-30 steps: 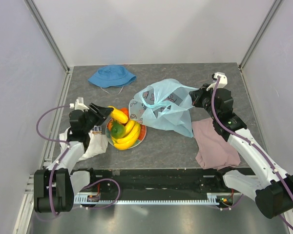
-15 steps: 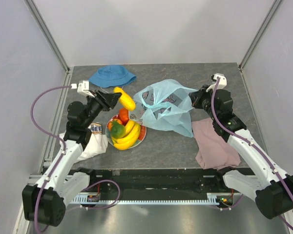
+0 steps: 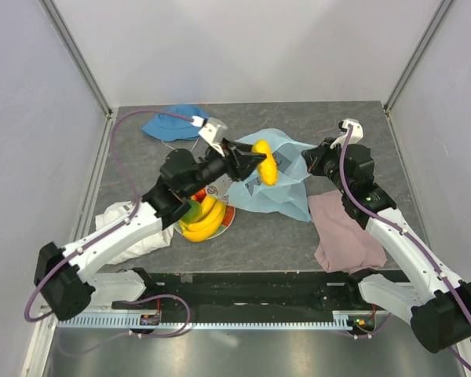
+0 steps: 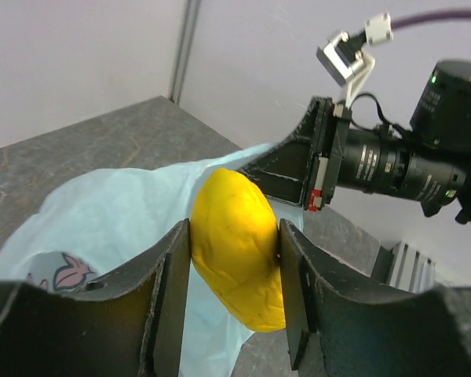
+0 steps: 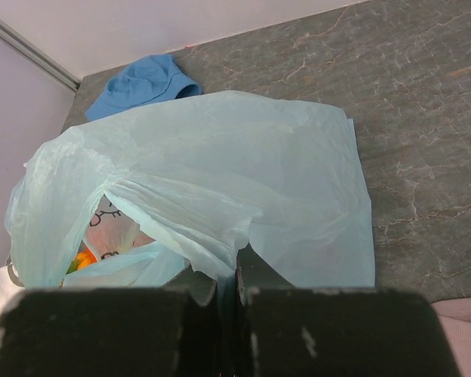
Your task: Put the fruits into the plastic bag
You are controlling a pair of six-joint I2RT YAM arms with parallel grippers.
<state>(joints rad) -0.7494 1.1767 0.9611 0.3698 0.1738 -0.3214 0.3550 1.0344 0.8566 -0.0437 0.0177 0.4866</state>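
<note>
Yellow oval fruit held over the plastic bag, right of the table's middle.

Near the table's left front: bunch of bananas and green fruit on a plate. Left gripper about half open, clamped on the fruit's sides, hovering above the bag's left part. Bag thin, light blue, crumpled, with a pink cartoon print, mouth gaping only partly. Right gripper fully closed, pinching a fold of bag film. Possible trouble: landing on slack film beside the narrow mouth and rolling off; thin plastic slipping from the pinch, collapsing the opening.
</note>
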